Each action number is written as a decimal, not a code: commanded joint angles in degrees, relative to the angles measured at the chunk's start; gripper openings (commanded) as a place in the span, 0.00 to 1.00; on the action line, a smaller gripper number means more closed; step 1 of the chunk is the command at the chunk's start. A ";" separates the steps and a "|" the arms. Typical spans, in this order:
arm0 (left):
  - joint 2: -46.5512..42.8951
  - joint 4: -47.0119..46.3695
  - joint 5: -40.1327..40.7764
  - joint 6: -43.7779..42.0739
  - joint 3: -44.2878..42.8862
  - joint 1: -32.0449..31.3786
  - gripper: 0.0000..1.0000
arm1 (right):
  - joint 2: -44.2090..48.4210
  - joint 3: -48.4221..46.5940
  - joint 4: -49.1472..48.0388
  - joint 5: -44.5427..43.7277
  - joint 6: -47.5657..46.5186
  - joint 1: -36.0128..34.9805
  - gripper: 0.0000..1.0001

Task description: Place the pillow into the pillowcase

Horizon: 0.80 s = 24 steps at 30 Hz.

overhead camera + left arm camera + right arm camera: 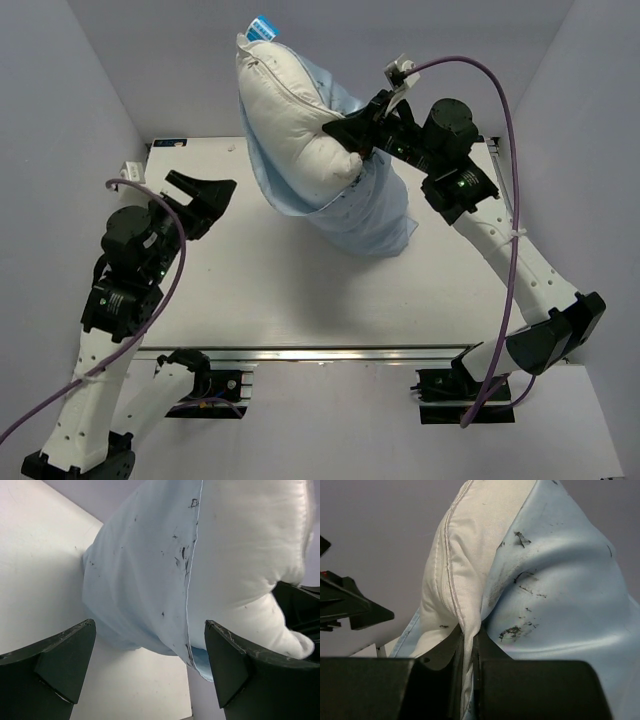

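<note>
Two grippers sit at different heights: the right gripper (352,133) is clamped on the seamed edge of the pillow (290,115), holding it raised above the table (300,300), while the left gripper (213,203) hovers high on the left with its jaws wide apart, touching nothing. The pillowcase (372,215) wraps the pillow's lower part and far side, its bottom hanging free above the tabletop. A small blue tag (262,27) sticks out at the pillow's top corner.

The pillow (290,120) has its lower end hidden inside the pillowcase (370,215) (tag (262,28) print unreadable).
</note>
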<state>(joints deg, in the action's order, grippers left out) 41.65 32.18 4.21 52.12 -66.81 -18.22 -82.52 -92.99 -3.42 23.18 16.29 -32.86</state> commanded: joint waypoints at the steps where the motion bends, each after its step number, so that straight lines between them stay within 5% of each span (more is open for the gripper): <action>1: 3.87 -2.01 -4.12 -0.97 0.80 -0.06 0.98 | -0.45 1.58 1.22 -0.15 -0.30 0.78 0.00; 13: 13.54 -8.54 -10.80 -1.67 -3.06 -0.06 0.98 | 0.69 4.13 1.84 -0.24 -1.79 -0.62 0.00; 24: 8.62 -5.12 -8.78 -1.67 -3.95 -0.06 0.97 | -0.45 5.19 2.01 -2.00 -3.73 -0.80 0.00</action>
<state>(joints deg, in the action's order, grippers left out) 52.29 25.80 -5.02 51.40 -68.75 -18.22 -81.54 -89.06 -4.64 25.12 14.52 -34.63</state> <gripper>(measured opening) 0.977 0.093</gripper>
